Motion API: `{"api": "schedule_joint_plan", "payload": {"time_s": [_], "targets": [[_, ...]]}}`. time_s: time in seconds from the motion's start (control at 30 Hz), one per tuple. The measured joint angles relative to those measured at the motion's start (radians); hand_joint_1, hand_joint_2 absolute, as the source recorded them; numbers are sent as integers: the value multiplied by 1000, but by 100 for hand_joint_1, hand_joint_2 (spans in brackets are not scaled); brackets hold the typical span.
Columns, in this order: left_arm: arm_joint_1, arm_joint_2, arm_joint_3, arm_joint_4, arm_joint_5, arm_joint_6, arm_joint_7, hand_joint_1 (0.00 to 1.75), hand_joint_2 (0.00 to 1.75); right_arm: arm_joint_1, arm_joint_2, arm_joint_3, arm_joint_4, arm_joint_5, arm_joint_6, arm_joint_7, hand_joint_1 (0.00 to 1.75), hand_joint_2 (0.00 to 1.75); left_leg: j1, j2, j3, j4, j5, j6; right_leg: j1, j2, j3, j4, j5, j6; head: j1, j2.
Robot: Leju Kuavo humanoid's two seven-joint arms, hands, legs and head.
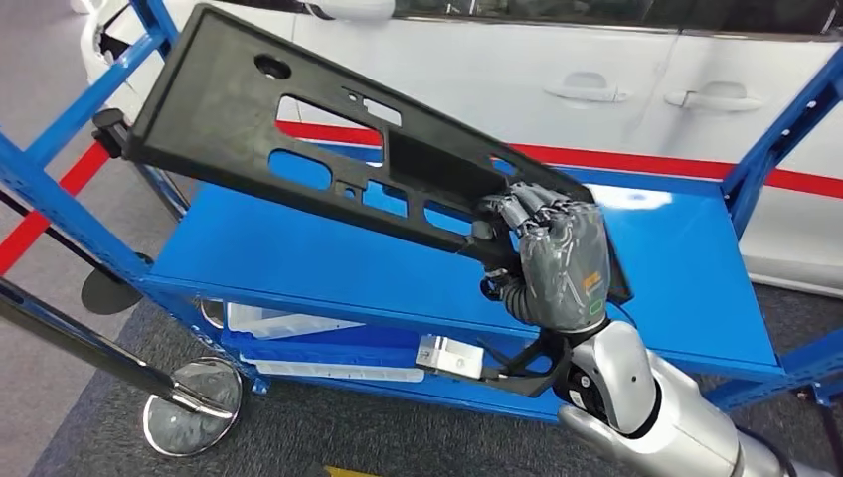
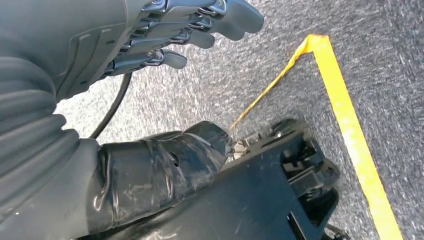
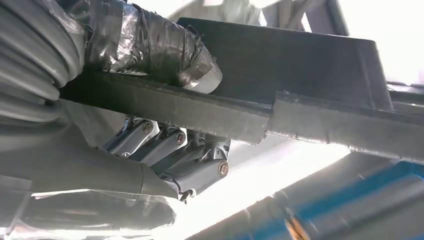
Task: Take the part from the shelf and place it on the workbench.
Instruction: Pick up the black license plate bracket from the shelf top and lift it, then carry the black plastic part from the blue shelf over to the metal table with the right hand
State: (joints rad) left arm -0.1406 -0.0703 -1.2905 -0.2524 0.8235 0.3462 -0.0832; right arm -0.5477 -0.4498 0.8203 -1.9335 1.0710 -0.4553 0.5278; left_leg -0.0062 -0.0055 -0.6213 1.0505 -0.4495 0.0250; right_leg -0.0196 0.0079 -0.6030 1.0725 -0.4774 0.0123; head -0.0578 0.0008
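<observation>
The right hand (image 1: 557, 260) grips the black part (image 1: 298, 129) tilted above the blue shelf (image 1: 298, 263); left hand (image 2: 165, 35) hangs open.

**Part lifted off the blue shelf**

The right hand (image 1: 552, 260) grips the black part (image 1: 298, 129) at its 4 o'clock end, fingers curled over the edge. The part is tilted, its far end raised toward 10 o'clock, above the top deck of the shelf (image 1: 298, 268). A white car (image 1: 596, 89) stands behind a red barrier belt at 12 o'clock. White trays (image 1: 288, 328) lie on the lower deck. A round chrome base (image 1: 194, 407) sits on the floor at 8 o'clock.
</observation>
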Motion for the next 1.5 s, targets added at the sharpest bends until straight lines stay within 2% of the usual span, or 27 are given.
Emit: {"api": "schedule_joint_plan", "payload": {"time_s": [0.1,0.17,0.23,0.27,0.3,0.33,0.43,0.5,0.57,0.63,0.73,0.77,0.8,0.87,0.9,0.93,1.0,1.1,1.13,1.17,1.27,1.3,1.33,1.37,1.4,1.43,1.5], "targets": [[3,8,0,1,4,-1,4,0,175,55,5,0,-42,-102,-53,-59,175,175,4,-8,-10,10,-9,-10,-1,-2,-8,-1,9,-18,-3,0],[3,12,0,2,4,-3,13,0,175,89,18,0,-77,-139,-101,-94,175,175,10,-9,-33,79,-64,-21,-4,-3,-15,-3,16,-29,-10,0],[1,12,0,2,1,-15,36,0,175,132,35,-1,-108,-206,-158,-147,175,175,14,-2,-71,210,-146,-30,0,-7,-23,-3,23,-37,-16,0],[0,12,0,2,0,-25,51,0,175,158,46,0,-116,-253,-181,-188,175,175,14,-1,-81,258,-171,-31,3,-8,-27,-3,27,-40,-16,0],[1,13,0,2,0,-35,65,0,175,187,59,3,-119,-297,-199,-234,175,175,14,0,-76,271,-176,-29,7,-10,-32,-3,31,-42,-16,0],[1,14,0,2,0,-43,76,0,175,219,77,7,-120,-326,-211,-278,175,175,11,-1,-50,239,-162,-23,12,-11,-36,-3,35,-43,-16,0],[-3,21,0,2,2,-52,85,0,175,290,135,28,-118,-344,-225,-364,175,175,-5,2,73,33,-100,12,19,-11,-50,-5,52,-43,-15,0],[-8,27,0,2,2,-54,85,0,175,314,161,34,-113,-350,-227,-386,175,175,-18,4,103,-30,-86,27,12,-12,-52,-10,64,-33,-17,0],[-9,29,0,2,2,-57,84,0,175,334,179,35,-106,-357,-229,-392,175,175,-22,3,102,-46,-63,33,8,-14,-52,-20,77,-20,-20,0],[-7,32,0,2,3,-58,85,0,175,347,191,37,-100,-358,-229,-392,175,175,-16,8,99,-73,-29,37,11,-11,-59,-11,52,-11,-18,0],[-7,36,-1,3,3,-59,84,0,175,356,200,37,-94,-359,-229,-392,175,175,-11,14,69,-87,11,41,9,-9,-85,112,-78,-2,-13,0],[-7,36,-1,3,3,-59,84,0,175,359,203,38,-92,-359,-229,-392,175,175,-10,14,54,-83,20,40,7,-9,-91,165,-109,2,-12,0],[-7,37,-1,3,3,-58,84,0,175,362,206,38,-90,-359,-229,-392,175,175,-9,14,36,-77,28,38,6,-9,-86,201,-121,6,-12,0],[-7,37,-1,3,3,-59,84,0,175,365,210,38,-87,-359,-229,-392,175,175,-6,15,-1,-59,42,32,1,-10,-37,182,-89,14,-12,0],[-7,37,-1,3,3,-59,84,0,175,365,212,38,-87,-359,-229,-392,175,175,-3,15,-20,-46,47,27,-2,-10,8,126,-69,18,-11,0],[-7,37,-1,3,3,-60,84,0,175,365,214,38,-87,-359,-229,-392,175,175,-1,14,-37,-34,52,22,-3,-10,51,64,-67,21,-11,0],[-6,37,-1,3,3,-59,84,0,175,368,220,38,-87,-359,-229,-392,175,175,0,13,-56,-12,59,11,1,-7,101,-13,-74,10,-11,0],[-5,39,-1,3,2,-59,84,0,175,369,225,38,-85,-359,-229,-392,175,175,1,9,-58,-6,74,-6,6,-7,90,-19,-62,-18,-11,0],[-5,40,-1,3,2,-59,85,0,175,370,227,39,-84,-358,-229,-391,175,175,3,7,-64,0,64,-13,5,-8,82,-20,-52,-26,-10,0],[-4,41,-1,3,2,-58,85,0,175,371,229,39,-83,-352,-229,-389,175,175,6,6,-73,19,36,-20,4,-9,71,-21,-40,-34,-11,0],[-5,42,-1,3,2,-52,72,0,175,390,240,36,-82,-273,-229,-362,175,175,11,5,-109,172,-116,-36,4,-10,26,-21,-3,-44,-14,0],[-5,42,-1,3,3,-50,66,0,175,400,242,34,-81,-238,-229,-350,175,175,13,5,-112,224,-143,-38,6,-11,11,-20,9,-45,-14,0],[-5,42,-1,3,4,-49,60,0,175,409,244,32,-81,-209,-229,-341,175,175,14,5,-102,253,-144,-38,7,-12,-6,-19,21,-44,-15,0],[-5,42,-1,3,4,-48,56,0,175,415,245,30,-80,-191,-229,-335,175,175,14,5,-79,252,-124,-36,9,-12,-22,-19,34,-44,-15,0],[-6,42,-1,3,5,-47,53,0,175,418,245,29,-80,-181,-229,-332,175,175,14,5,-39,219,-98,-31,10,-11,-38,-18,46,-43,-15,0],[-7,43,-1,3,5,-46,51,0,175,420,246,28,-80,-175,-230,-331,175,175,12,4,15,159,-81,-23,11,-10,-51,-18,59,-42,-15,0],[-12,45,-1,3,4,-47,49,0,175,425,250,26,-80,-173,-230,-334,175,175,4,1,120,17,-90,-6,13,-9,-66,-20,80,-34,-14,0]]}}
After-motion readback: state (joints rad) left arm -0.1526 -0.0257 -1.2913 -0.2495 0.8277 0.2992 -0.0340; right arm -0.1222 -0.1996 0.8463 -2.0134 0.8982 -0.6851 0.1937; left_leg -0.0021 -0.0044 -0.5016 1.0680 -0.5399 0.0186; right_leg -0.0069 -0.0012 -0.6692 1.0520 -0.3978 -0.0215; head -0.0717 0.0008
